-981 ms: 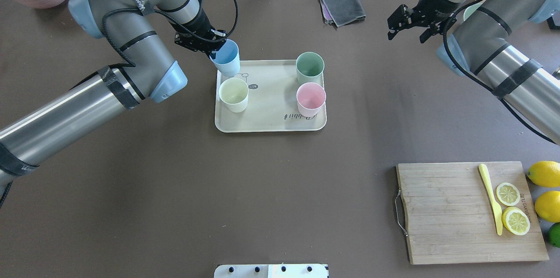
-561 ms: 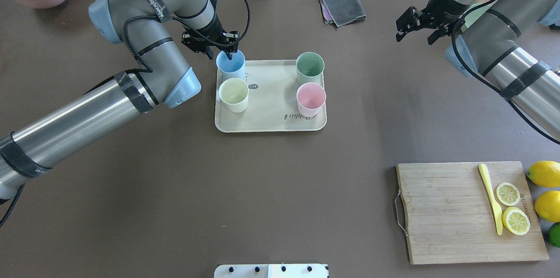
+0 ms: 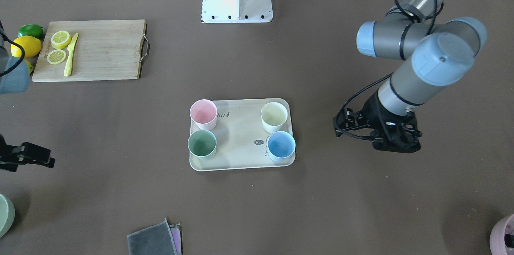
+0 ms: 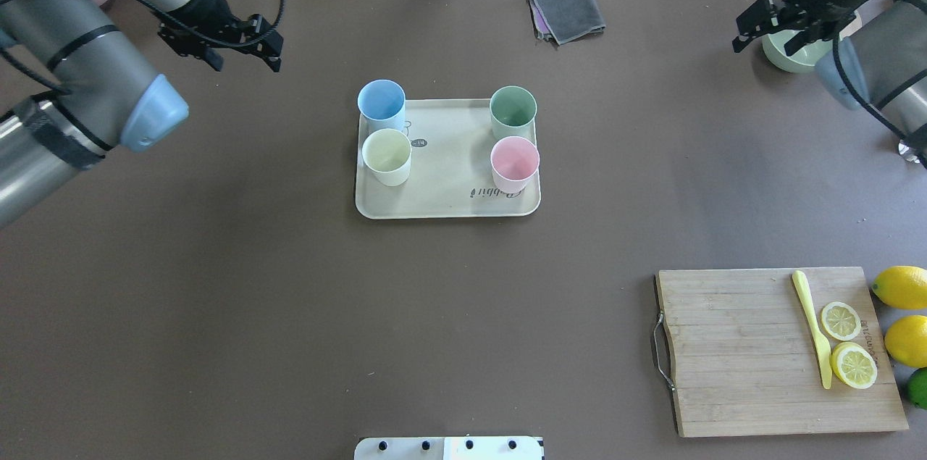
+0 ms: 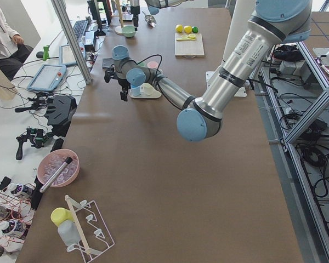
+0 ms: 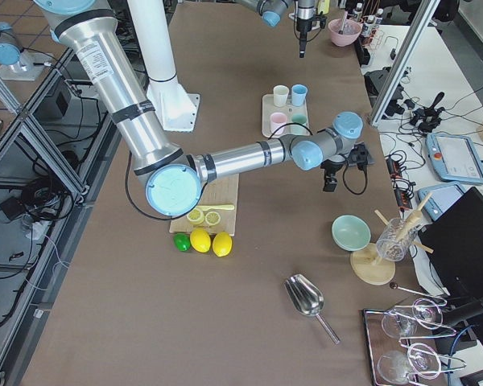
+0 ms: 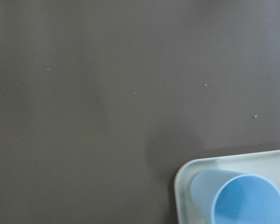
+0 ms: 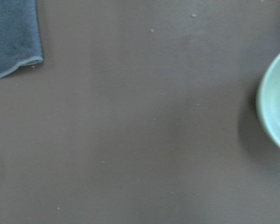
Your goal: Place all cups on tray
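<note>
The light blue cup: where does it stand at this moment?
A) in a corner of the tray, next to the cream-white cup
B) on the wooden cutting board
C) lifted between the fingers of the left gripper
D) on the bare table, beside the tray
A: the light blue cup stands upright in a corner of the tray, beside the cream-white cup, while the left gripper is apart from it, open and holding nothing.

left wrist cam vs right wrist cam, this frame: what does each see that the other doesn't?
Only the left wrist view: the light blue cup standing upright in a rounded corner of the cream tray, at the picture's lower right.
Only the right wrist view: a corner of the grey cloth at upper left, and part of a pale green bowl cut off by the right edge.
Both: mostly bare brown table.
</note>
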